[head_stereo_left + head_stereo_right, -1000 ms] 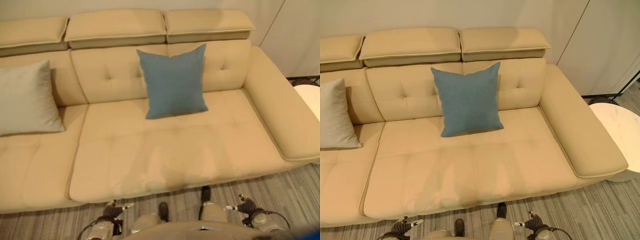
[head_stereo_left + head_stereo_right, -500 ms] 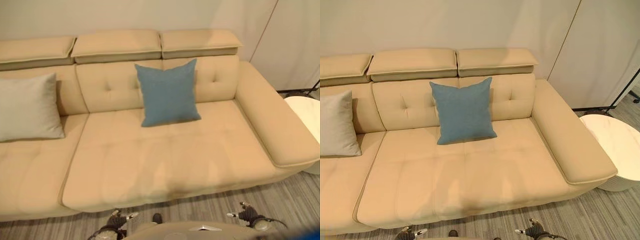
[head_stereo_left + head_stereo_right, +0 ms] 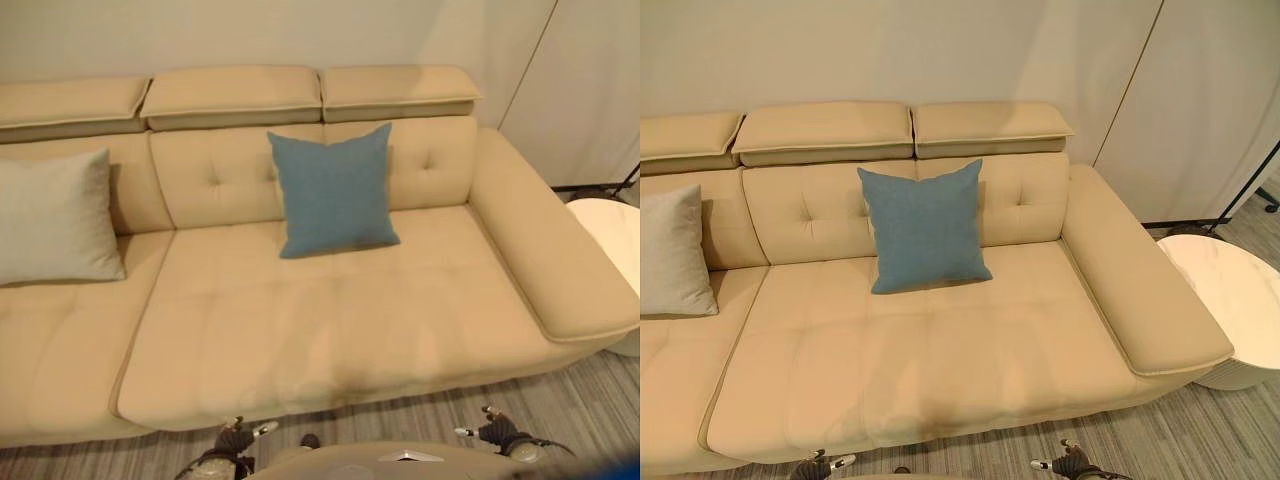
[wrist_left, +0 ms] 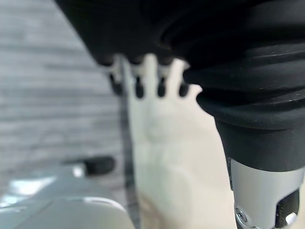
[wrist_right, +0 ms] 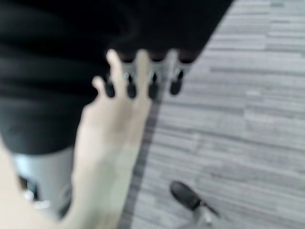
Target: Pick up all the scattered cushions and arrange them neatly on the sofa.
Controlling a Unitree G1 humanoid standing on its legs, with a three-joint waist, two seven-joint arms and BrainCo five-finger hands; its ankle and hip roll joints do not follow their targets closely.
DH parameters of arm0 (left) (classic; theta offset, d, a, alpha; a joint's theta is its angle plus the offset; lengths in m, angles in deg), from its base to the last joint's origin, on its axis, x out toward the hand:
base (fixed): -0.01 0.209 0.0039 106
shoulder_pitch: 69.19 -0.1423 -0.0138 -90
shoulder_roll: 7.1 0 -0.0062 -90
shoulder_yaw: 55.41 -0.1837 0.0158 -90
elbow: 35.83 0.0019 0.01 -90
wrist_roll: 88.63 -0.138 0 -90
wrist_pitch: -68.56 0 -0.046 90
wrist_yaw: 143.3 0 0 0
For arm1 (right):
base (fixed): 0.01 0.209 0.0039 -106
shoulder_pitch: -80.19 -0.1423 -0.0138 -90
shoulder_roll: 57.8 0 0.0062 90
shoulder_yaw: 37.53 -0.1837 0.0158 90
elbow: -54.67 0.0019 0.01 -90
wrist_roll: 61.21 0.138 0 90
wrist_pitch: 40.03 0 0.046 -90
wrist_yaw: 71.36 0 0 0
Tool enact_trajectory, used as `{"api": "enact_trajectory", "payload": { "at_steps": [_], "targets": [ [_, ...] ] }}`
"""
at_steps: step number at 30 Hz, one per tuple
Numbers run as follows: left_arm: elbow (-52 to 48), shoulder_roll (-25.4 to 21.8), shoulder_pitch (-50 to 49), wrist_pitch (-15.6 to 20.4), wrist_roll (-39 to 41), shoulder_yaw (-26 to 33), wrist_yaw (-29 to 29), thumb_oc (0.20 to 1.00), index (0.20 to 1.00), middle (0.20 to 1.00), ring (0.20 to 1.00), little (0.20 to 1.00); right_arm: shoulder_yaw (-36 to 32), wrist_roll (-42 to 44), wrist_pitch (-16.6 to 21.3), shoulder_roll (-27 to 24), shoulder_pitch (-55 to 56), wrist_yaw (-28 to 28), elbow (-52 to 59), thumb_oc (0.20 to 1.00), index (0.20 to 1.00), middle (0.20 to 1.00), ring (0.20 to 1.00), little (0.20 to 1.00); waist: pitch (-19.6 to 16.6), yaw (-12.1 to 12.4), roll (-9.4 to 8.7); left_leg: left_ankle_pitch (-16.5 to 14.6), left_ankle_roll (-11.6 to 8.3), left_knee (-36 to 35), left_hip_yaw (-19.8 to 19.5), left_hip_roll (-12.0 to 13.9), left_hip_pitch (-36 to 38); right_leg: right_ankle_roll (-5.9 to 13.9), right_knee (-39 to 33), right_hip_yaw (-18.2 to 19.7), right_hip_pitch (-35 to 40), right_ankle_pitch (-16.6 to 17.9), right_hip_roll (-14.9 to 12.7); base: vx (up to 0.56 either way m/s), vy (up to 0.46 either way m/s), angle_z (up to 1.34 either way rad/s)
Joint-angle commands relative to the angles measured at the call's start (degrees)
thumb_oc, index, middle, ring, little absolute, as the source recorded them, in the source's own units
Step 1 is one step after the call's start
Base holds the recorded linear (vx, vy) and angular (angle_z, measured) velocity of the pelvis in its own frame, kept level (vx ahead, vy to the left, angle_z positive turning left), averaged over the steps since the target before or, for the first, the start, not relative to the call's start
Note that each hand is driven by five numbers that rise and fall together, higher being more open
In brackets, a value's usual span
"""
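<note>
A blue square cushion [image 3: 333, 190] stands upright on the beige sofa [image 3: 330, 330], leaning on the middle of its backrest. A light grey cushion [image 3: 55, 215] leans on the backrest at the sofa's left end. My left hand [image 4: 138, 87] hangs low by the sofa's front edge, fingers straight and holding nothing. On the other side my right hand [image 5: 128, 88] also hangs low over the floor, fingers relaxed and empty.
A round white side table [image 3: 1230, 295] stands just past the sofa's right armrest [image 3: 1140, 290]. Grey striped carpet [image 3: 1200, 430] runs along the sofa's front. A pale wall and a panel door rise behind the sofa.
The whole picture has shifted down and back, so the camera has moved; more wall shows above the sofa. Both cushions lie where they were, and the hands stay low.
</note>
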Motion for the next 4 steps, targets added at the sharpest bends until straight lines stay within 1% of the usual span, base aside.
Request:
{"api": "enact_trajectory", "payload": {
  "at_steps": [1, 4],
  "targets": [
    [1.53, -0.89, 2.65, 1.35, 0.74, 0.63, -0.29, 1.000, 1.000, 1.000, 1.000, 1.000, 1.16, 0.74, 0.81, 0.24, -2.21, -1.59, -1.34, 1.000, 1.000, 1.000, 1.000, 1.000, -0.19, 0.37, -2.38, -3.94, -1.21, 1.23, -4.10, -2.52, 2.12, 3.92, 3.01, 0.92, -2.09, 2.61, -2.35, 0.00, 0.000, 0.00],
    [1.64, -0.85, 2.53, 1.42, 0.75, 0.56, -0.29, 1.000, 1.000, 1.000, 1.000, 1.000, 1.23, 0.59, 0.82, 0.36, -2.12, -1.66, -1.42, 1.000, 1.000, 1.000, 1.000, 1.000, -0.33, 0.37, -2.45, -4.10, -1.21, 1.25, -4.02, -2.46, 2.32, 3.90, 2.85, 0.89, -1.86, 2.48, -2.23, 0.00, 0.000, 0.00]
  ]
}}
